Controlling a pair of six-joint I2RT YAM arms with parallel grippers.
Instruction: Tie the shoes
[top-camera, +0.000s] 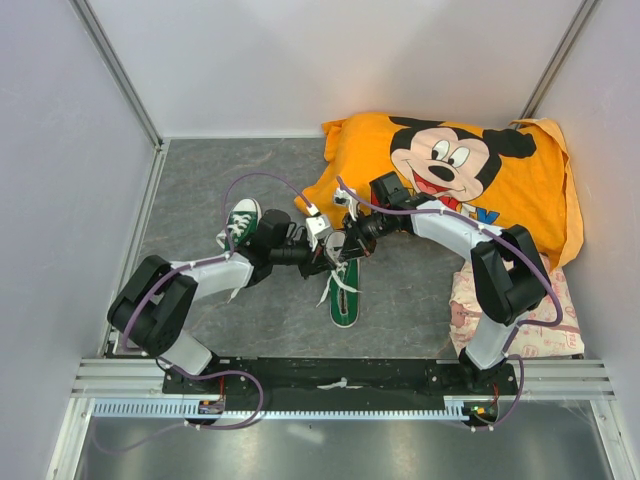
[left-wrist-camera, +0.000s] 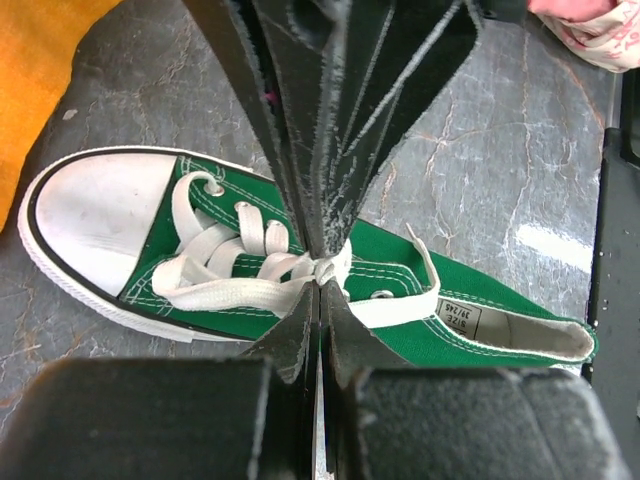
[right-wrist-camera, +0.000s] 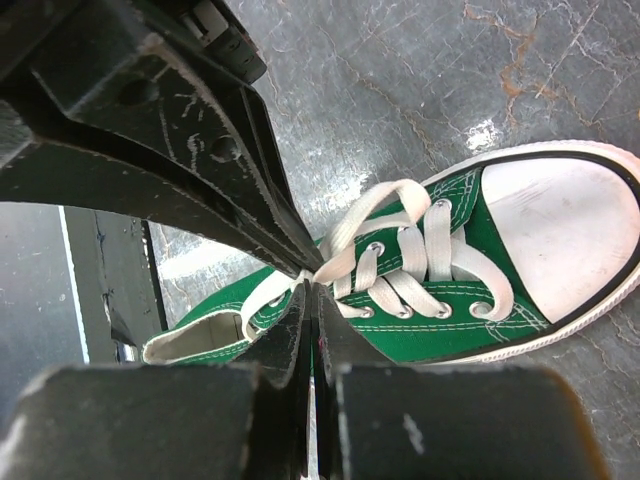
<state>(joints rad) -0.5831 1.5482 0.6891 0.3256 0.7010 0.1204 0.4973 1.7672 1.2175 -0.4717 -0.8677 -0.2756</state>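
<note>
The shoe (top-camera: 343, 300) I am working on lies at the centre of the overhead picture. Its long axis runs up and down the frame, open heel toward the bottom edge and toe up under the two wrists. Its laces (left-wrist-camera: 215, 292) cross in the middle of the tongue, and that crossing is where both arms meet.

The left gripper (left-wrist-camera: 322, 280) is closed tight on the lace crossing. In its own view the toe cap is at the left and the heel at the lower right. The right gripper (right-wrist-camera: 308, 280) is pinched shut on a strand that arcs up and away to the eyelets, with the toe at the right of its view.

So the arms come in from opposite sides, square across the shoe, and neither is nearer than the other. By my reckoning any tightening pull must go sideways, left and right in the overhead frame, not along the shoe.

The second shoe (top-camera: 241, 218) sits apart on the table (top-camera: 200, 170) at centre left, and the orange cloth (top-camera: 520, 190) fills the upper right.
</note>
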